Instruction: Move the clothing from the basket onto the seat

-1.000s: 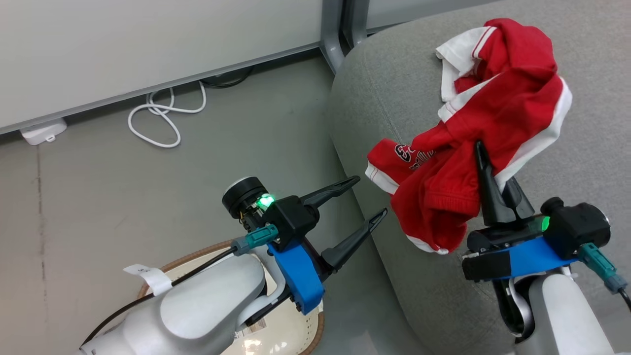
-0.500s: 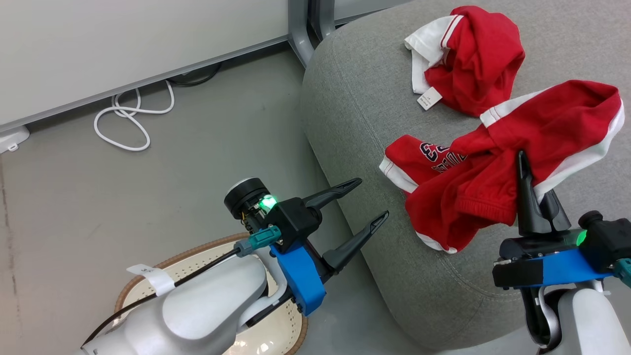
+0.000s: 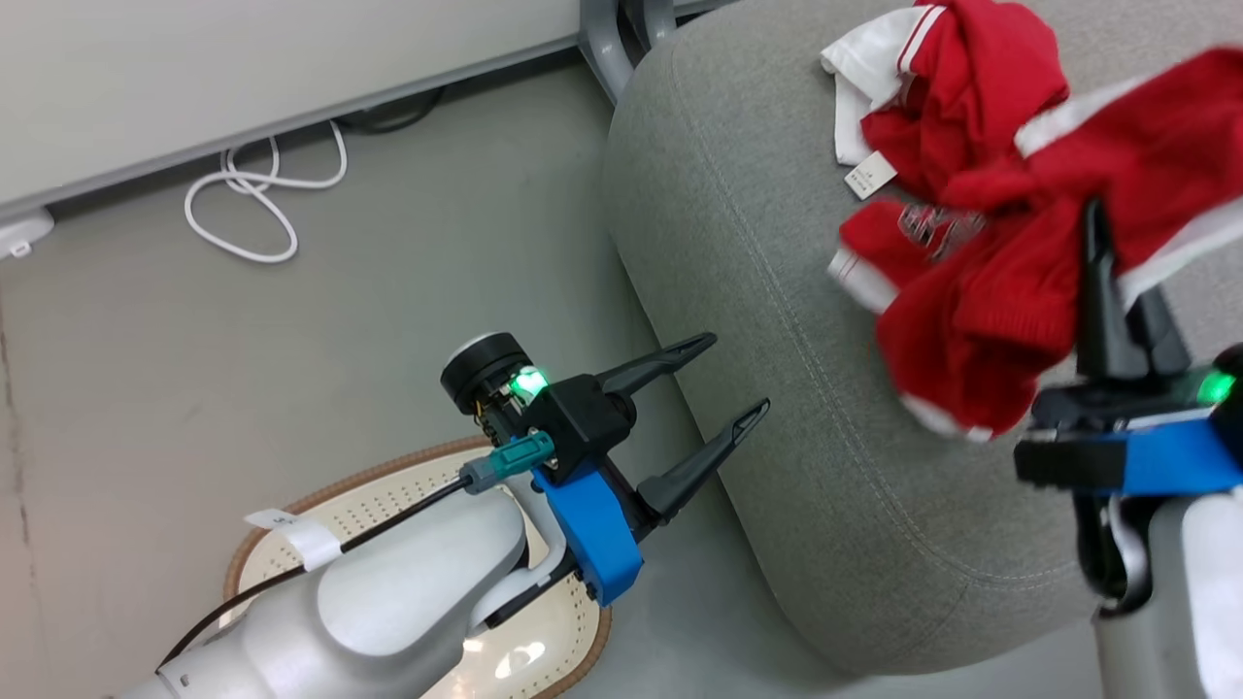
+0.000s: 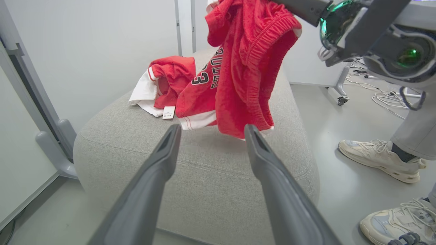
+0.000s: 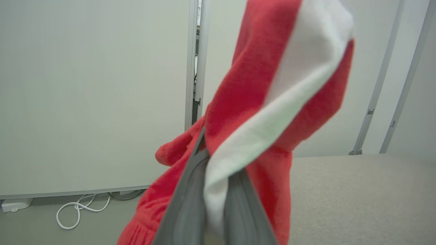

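**Right gripper point(image 3: 1112, 282) clamped on a red garment point(image 3: 981, 320) over the seat point(image 3: 777, 291)**

**Head view.**
- Right gripper: the fingers are pressed together on a fold of the red garment, which hangs from them above the grey seat. The lower hem is blurred.
- Second garment point(image 3: 971, 87): it lies bunched on the seat just beyond the hanging one, with a white tag showing.
- Left gripper point(image 3: 735, 374): the fingers are spread wide with nothing between them, beside the seat's near edge and above the floor.
- Basket point(image 3: 320, 495): it stands on the floor beneath the left forearm, which partly covers it.
- White cable point(image 3: 243, 194): it lies looped on the floor by the wall.

**Left wrist view.**
- Left gripper point(image 4: 212, 128): the fingers are wide apart and point at the seat's side point(image 4: 204, 177).
- Red garment point(image 4: 245, 68): it hangs from the right gripper at the top edge, with its hem low over the cushion top. Whether it touches cannot be told.
- Second garment point(image 4: 170, 78): it lies on the cushion behind it, to the left.
- A person's pale shoes point(image 4: 381, 160) stand on the floor to the right.

**Right wrist view.**
- Right gripper point(image 5: 218, 177): the fingers are closed on red-and-white cloth point(image 5: 259, 102) that drapes over them.
- The seat surface point(image 5: 357, 197) lies beyond, at the lower right.
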Controlling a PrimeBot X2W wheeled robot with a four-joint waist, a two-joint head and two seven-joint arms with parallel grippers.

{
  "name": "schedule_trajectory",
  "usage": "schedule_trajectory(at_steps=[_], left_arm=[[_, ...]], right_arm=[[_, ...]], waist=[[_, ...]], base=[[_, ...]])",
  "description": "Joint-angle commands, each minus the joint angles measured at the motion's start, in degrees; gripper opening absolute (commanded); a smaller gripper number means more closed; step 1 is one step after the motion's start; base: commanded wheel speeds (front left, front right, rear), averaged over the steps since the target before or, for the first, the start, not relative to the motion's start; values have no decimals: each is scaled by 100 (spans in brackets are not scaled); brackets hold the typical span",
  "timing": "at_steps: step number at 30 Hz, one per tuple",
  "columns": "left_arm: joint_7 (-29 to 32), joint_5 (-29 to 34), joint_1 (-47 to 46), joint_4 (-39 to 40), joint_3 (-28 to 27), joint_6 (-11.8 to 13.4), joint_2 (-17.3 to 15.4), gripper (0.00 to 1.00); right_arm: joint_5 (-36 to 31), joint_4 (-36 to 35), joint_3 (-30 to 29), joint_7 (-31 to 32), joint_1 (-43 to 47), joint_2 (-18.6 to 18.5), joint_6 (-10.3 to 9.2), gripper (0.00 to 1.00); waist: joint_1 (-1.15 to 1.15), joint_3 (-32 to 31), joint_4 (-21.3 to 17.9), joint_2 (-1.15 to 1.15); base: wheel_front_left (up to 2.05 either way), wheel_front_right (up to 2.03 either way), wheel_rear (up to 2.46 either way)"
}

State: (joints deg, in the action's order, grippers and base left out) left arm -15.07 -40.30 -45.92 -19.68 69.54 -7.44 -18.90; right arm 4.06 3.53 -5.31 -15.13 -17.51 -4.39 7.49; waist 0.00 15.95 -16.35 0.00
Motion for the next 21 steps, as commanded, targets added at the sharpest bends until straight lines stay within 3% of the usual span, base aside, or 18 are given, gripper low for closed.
schedule_trajectory(at_steps=[1, 11, 21], left_arm=[[-15, 43, -92, 10, -29, -5, -30, 100], [-14, 120, -526, 25, 114, -5, -38, 100], [-14, 163, -1015, 37, 236, -5, 0, 100]], right_arm=[[-46, -90, -11, -1, -295, -80, 1, 0], [-77, -269, -466, 0, -1932, -454, 1, 0], [-93, 115, -1397, 0, -3293, -1434, 1, 0]], waist=[[0, 127, 52, 0], [0, 913, 298, 0], [0, 1653, 643, 0]], base=[[0, 0, 0], [0, 0, 0], [0, 0, 0]])
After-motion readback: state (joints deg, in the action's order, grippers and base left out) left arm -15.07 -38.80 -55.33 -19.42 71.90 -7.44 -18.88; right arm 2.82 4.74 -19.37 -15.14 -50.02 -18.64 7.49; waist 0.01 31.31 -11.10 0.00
